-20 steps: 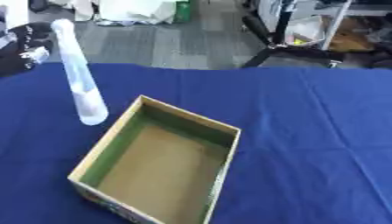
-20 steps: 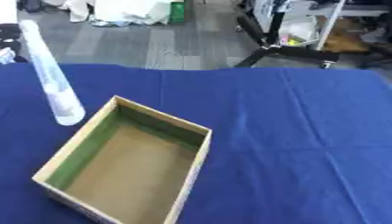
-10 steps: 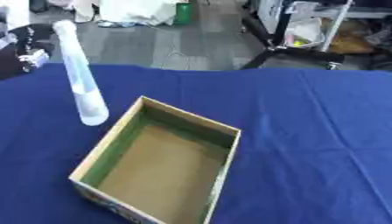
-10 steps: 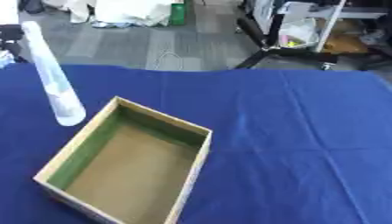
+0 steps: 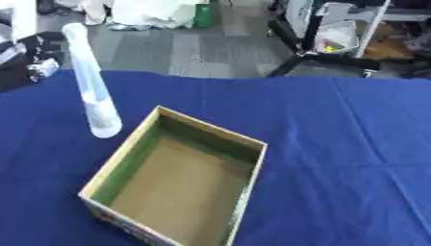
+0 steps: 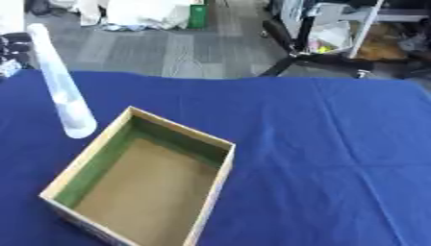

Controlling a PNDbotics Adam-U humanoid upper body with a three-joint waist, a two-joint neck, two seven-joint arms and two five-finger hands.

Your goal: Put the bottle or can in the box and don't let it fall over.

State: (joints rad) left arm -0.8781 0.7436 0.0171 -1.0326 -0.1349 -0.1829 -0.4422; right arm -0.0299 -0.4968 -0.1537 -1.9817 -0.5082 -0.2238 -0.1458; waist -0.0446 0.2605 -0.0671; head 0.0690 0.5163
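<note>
A tall, slim, clear bottle point(image 5: 91, 89) stands upright on the blue tablecloth point(image 5: 336, 139), just off the far left corner of the box. The open cardboard box point(image 5: 179, 182) lies askew at the front left, green along its inner walls and brown on the floor, with nothing inside. A black and silver shape, seemingly my left hand point(image 5: 30, 65), shows at the left edge behind the bottle and apart from it. My right hand is out of sight.
Beyond the table's far edge is a grey floor with a black stand point(image 5: 324, 57), white bags point(image 5: 156, 12) and a green object point(image 5: 203, 14). The blue cloth stretches bare to the right of the box.
</note>
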